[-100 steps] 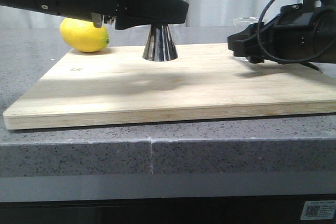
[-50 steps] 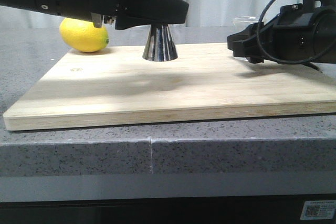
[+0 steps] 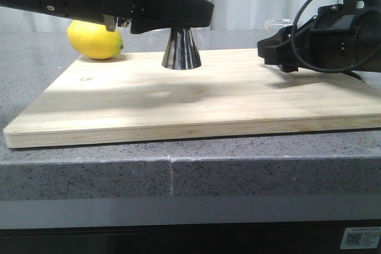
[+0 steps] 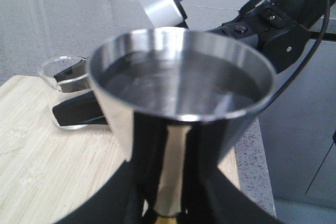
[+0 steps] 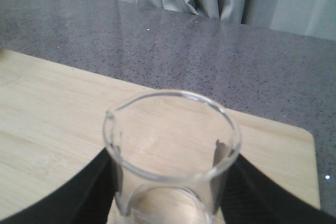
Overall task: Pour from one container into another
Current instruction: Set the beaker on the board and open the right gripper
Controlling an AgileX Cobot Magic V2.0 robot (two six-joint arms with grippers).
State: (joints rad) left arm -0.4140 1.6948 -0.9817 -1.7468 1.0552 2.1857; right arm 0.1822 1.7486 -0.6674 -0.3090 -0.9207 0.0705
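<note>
Left gripper (image 3: 178,13), upper left of the front view, is clamped at the waist of the jigger (image 3: 181,49), holding it above the board (image 3: 196,99). Right gripper (image 3: 271,49), mid-right, is opening around the upright beaker (image 5: 170,156) on the board.

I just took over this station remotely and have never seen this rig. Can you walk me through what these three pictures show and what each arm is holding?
It is a two-armed robot. The wide picture looks forward over a wooden cutting board on a grey stone counter; a lemon sits at the board's back left corner. The other two pictures come from cameras on the wrists. The left gripper is around the waist of the steel jigger, which is held upright above the board. The right gripper has its fingers on either side of the glass beaker, which looks empty.
</note>
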